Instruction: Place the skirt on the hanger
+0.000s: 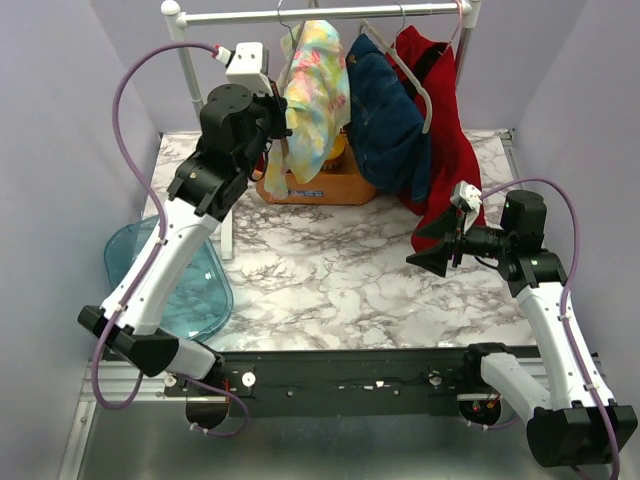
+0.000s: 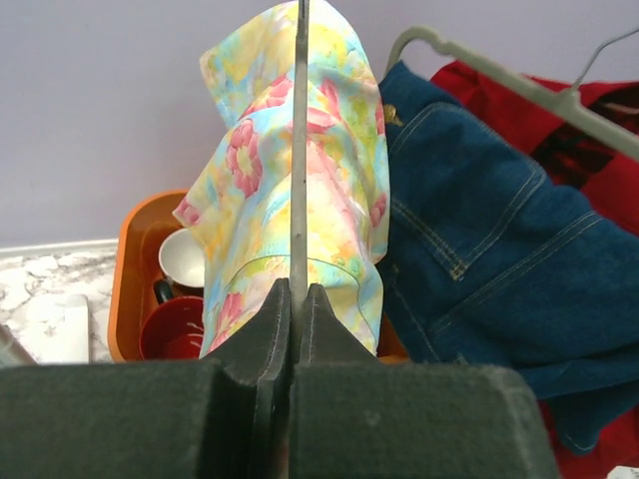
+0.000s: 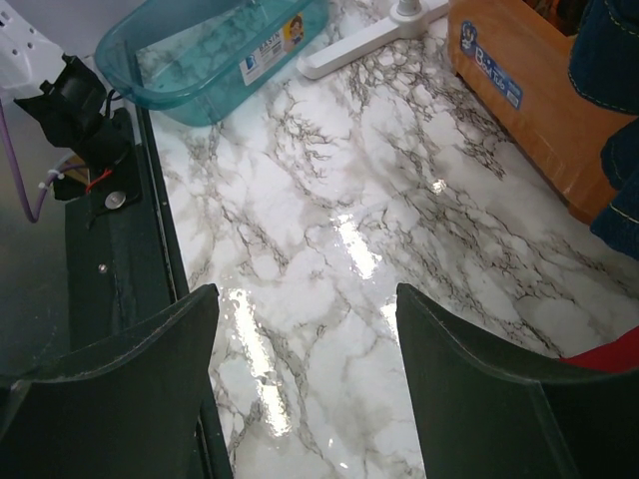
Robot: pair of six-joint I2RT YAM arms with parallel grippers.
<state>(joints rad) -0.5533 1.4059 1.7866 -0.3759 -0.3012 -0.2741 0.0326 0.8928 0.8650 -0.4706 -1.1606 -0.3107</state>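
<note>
The skirt [image 1: 315, 95] is pastel floral cloth, draped over a thin grey hanger [image 2: 300, 150] that hangs from the rack rail [image 1: 330, 14]. In the left wrist view the skirt [image 2: 260, 200] hangs on both sides of the hanger's bar. My left gripper [image 1: 280, 125] is raised beside the skirt and shut on the hanger bar, the jaws [image 2: 298, 289] pinching it edge-on. My right gripper [image 1: 435, 250] is open and empty, well above the marble table at the right, in front of the red garment's lower end. It shows in the right wrist view [image 3: 305, 299] with only table between the fingers.
A blue denim garment [image 1: 390, 120] on a grey hanger [image 2: 499, 80] and a red garment [image 1: 450, 150] hang right of the skirt. An orange bin [image 1: 320, 185] with a white cup [image 2: 185, 257] and a red mug [image 2: 172, 327] stands under the rack. A teal tub [image 1: 190, 280] lies at the left.
</note>
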